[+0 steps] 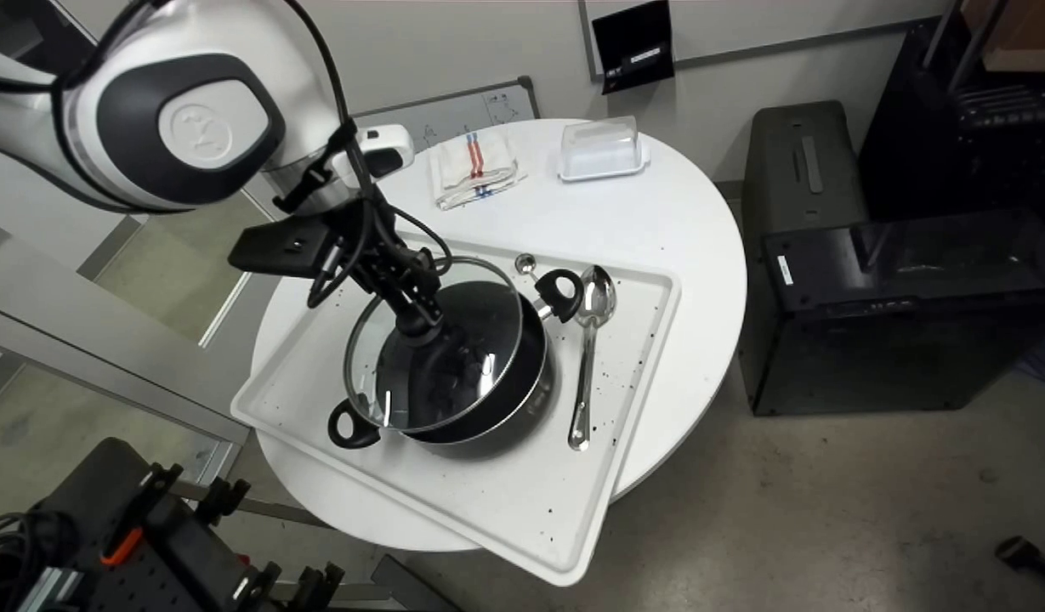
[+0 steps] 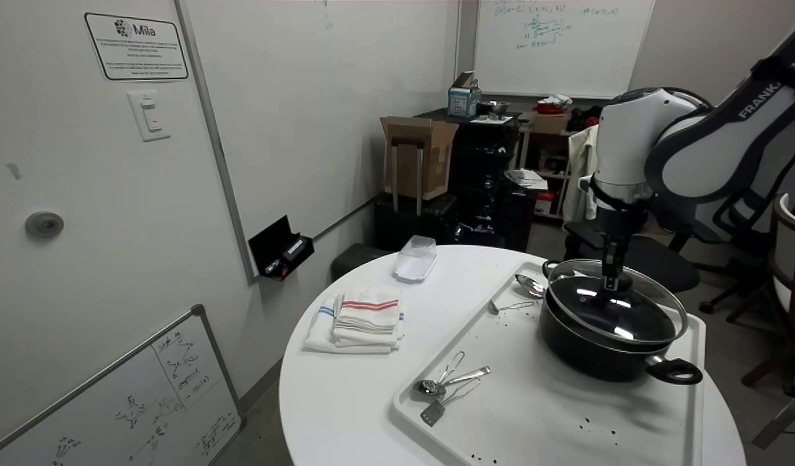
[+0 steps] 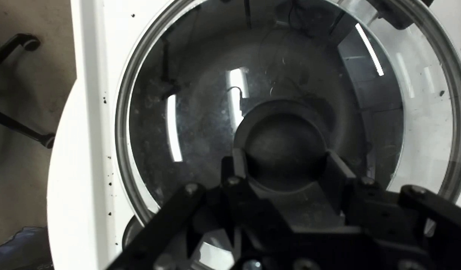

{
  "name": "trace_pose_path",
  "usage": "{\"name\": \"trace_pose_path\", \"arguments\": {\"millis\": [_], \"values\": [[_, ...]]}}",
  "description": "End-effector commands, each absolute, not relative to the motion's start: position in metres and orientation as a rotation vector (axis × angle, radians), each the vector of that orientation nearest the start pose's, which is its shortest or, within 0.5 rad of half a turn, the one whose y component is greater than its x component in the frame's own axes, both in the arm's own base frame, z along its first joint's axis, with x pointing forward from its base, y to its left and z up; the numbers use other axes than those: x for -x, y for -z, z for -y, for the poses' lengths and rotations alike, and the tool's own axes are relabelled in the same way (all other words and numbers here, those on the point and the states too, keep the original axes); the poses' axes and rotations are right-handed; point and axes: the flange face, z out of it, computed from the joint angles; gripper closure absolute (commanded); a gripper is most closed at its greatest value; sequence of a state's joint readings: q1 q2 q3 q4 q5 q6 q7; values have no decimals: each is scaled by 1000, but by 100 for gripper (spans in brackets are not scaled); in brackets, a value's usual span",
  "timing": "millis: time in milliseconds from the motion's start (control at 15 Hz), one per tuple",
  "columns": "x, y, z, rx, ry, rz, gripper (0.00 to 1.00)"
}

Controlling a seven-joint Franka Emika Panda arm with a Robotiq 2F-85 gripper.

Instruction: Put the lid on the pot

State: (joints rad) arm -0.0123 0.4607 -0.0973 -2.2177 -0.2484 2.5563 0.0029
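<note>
In an exterior view the gripper point(image 1: 420, 319), on the end of the white arm point(image 1: 267, 51), had the glass lid point(image 1: 467, 374) from above, at its centre. Lid was over the black pot point(image 1: 524, 376) but off-centre: its metal rim overshot the pot at upper left, and a dark strip of pot showed uncovered at lower right. Pot stood on the white tray point(image 1: 531, 518); tray sat on the round table point(image 1: 709, 280), overhanging its edge. Serving spoon point(image 1: 585, 370) lay just beside the pot, small spoon point(image 1: 525, 264) near the pot's handle point(image 1: 565, 308). Folded towels point(image 1: 479, 166) and a clear-topped dish point(image 1: 603, 153) sat on the table, off the tray. In an exterior view with a low whiteboard point(image 2: 171, 388) at lower left, gripper pointed down at the lid; lid rim and pot rim didn't line up. Couldn't tell if lid touched pot. Small metal utensils point(image 2: 432, 412) lay bunched in a tray corner, well apart from the pot. In the wrist view both pads point(image 3: 239, 163) were against opposite sides of the dark knob point(image 3: 284, 140), so gripper was narrowed to knob width and holding the lid. White tray showed through the glass at right, between pot edge and lid rim. Bright strips reflected off the glass. Dark specks point(image 3: 110, 183) dotted the tray near its left edge; caster legs point(image 3: 16, 125) showed beyond the table.
</note>
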Motion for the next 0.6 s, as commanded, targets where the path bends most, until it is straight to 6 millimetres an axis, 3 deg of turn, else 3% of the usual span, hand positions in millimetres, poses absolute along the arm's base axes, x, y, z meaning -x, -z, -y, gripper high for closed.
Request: {"name": "trace_pose_path", "arguments": {"millis": [0, 533], "values": [[-544, -154, 65, 3286, -226, 82, 76], [-553, -139, 75, 3271, -229, -17, 76]]}}
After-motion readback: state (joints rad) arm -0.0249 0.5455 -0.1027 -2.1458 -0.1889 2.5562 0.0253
